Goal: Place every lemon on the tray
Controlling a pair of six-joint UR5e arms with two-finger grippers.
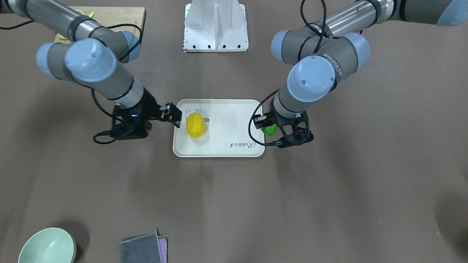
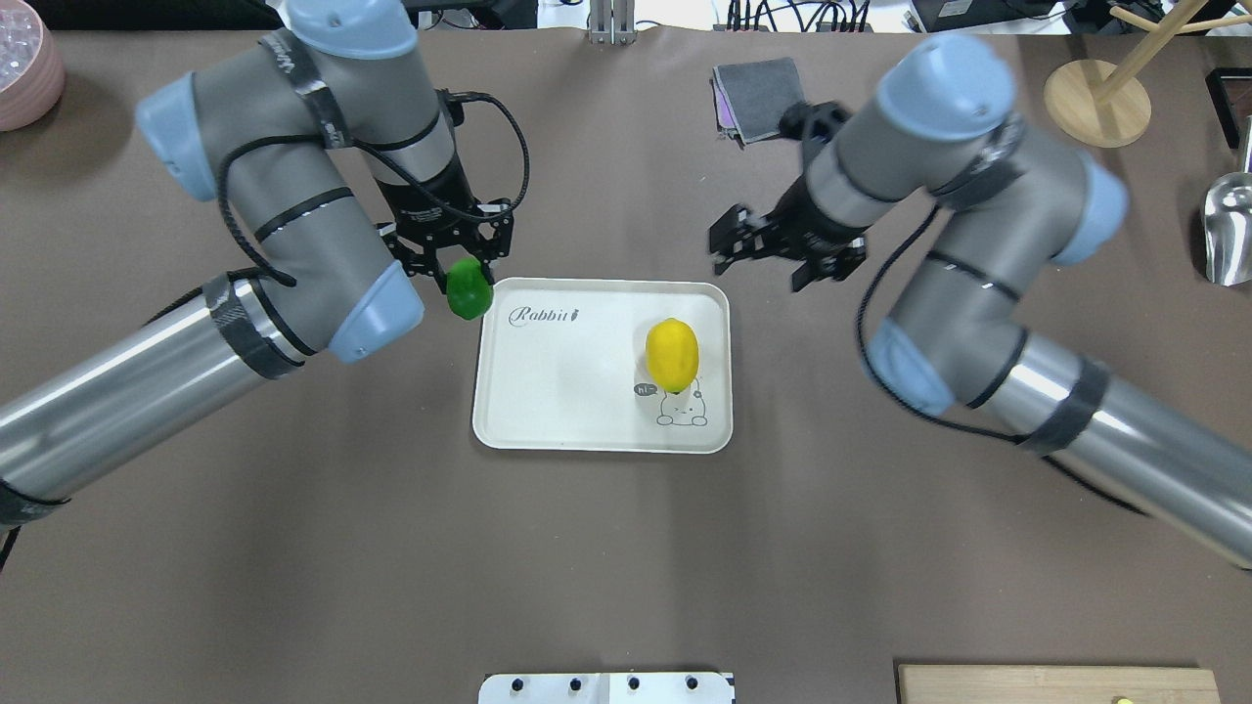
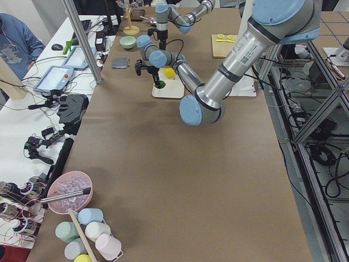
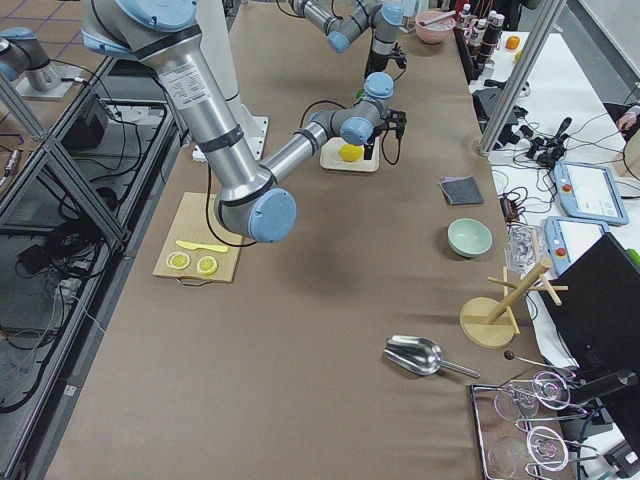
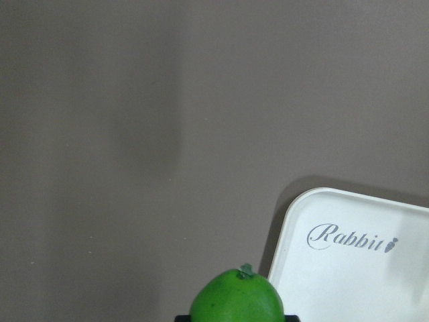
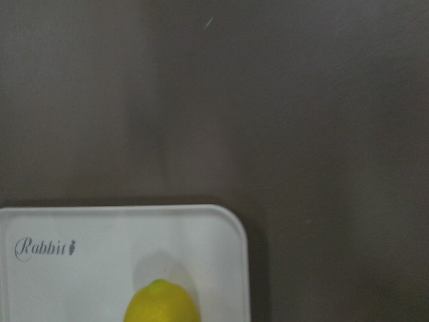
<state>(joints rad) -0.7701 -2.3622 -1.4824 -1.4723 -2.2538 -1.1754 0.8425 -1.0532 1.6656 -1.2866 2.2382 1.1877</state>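
Note:
The off-white tray (image 2: 567,391) lies mid-table, and also shows in the front view (image 1: 230,120). The yellow lemon (image 2: 672,354) lies on it by the cartoon drawing; it also shows in the front view (image 1: 195,125) and the right wrist view (image 6: 161,303). My left gripper (image 2: 462,277) is shut on the green lemon (image 2: 469,289) and holds it just outside the tray's corner near the "Rabbit" script. The green lemon also shows in the front view (image 1: 270,129) and the left wrist view (image 5: 238,296). My right gripper (image 2: 722,246) is open and empty, above the tray's edge near the yellow lemon.
A wooden cutting board (image 1: 109,16) with lemon slices lies near the robot's right side. A pale green bowl (image 1: 47,246) and folded grey cloths (image 1: 144,248) lie at the far edge. A wooden stand (image 2: 1095,93), a metal scoop (image 2: 1230,230) and a pink bowl (image 2: 24,68) sit at the corners.

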